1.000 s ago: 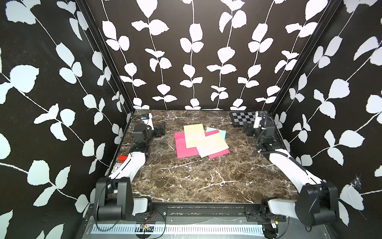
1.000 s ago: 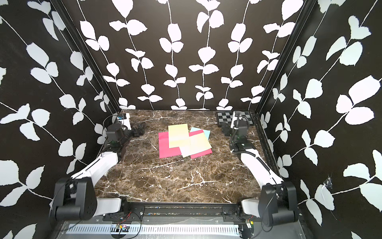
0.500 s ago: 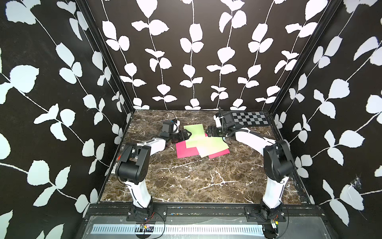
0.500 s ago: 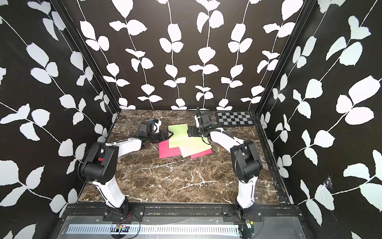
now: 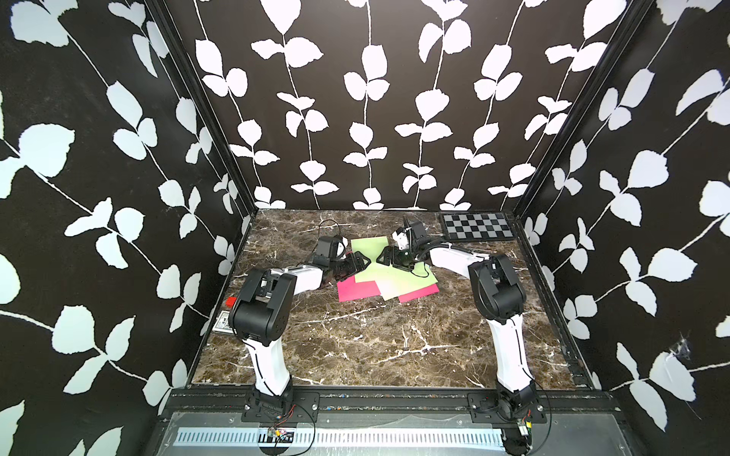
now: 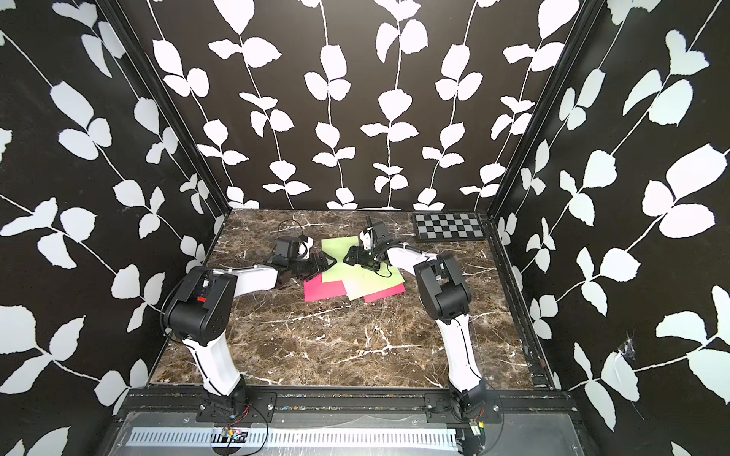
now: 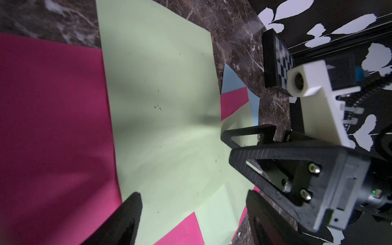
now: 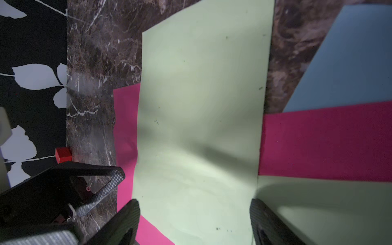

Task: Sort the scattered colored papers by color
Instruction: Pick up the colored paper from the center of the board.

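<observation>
Papers (image 5: 385, 272) lie mid-table toward the back in one overlapping heap, nothing sorted yet. The big change in the last second is that both arms were folded back by the side walls, and now they've swung in to meet nose to nose over the top green sheet (image 5: 371, 245). I read that as the first pick being set up, not started.

Left gripper (image 5: 364, 262) comes in low over the heap's left edge. Its jaws are wide and empty, with only the sheet beneath them (whether the tips touch it, I can't tell). The green sheet shows a soft ripple across its middle in both wrist views, so it may not be lying dead flat. Right gripper (image 5: 382, 259) faces it from the other side, jaws also spread and holding nothing.

Edges next. Left pink (image 5: 349, 291) sticks out past the green's left and front. A second green (image 5: 399, 286) fans toward the front, with right pink (image 5: 420, 293) under it. Blue (image 8: 350, 63) shows only a corner at the back right.

For room, the table (image 5: 355, 347) is bare left of the heap as far as the red block (image 5: 230, 302) and box (image 5: 222, 321) by the wall. The front half is free, and so is the right side up to the checkerboard (image 5: 478, 227) in the back corner. The tight spot is between the two sets of fingertips, which are nearly meeting.
</observation>
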Available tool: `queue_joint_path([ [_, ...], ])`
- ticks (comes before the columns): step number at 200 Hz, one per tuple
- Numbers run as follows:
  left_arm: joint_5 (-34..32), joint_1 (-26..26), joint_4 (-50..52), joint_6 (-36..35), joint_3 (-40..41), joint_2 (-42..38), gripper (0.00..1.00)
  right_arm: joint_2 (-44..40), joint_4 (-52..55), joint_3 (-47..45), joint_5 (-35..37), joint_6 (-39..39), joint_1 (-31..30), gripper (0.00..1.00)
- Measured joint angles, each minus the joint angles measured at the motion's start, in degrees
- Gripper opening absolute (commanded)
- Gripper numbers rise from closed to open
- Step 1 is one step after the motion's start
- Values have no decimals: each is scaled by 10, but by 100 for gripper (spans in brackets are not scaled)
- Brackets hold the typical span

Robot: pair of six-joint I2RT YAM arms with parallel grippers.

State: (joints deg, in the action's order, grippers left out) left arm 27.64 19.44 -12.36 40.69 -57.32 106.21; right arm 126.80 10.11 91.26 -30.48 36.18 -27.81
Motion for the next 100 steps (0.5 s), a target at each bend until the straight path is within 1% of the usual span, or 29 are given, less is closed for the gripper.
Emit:
queue_joint_path([
  [39,-6,0,-2,3,1,0,82,0,-9,2,-15,10,-1,82],
  [100,-19,0,-5,9,5,14,84,1,-13,2,-17,14,-1,84],
])
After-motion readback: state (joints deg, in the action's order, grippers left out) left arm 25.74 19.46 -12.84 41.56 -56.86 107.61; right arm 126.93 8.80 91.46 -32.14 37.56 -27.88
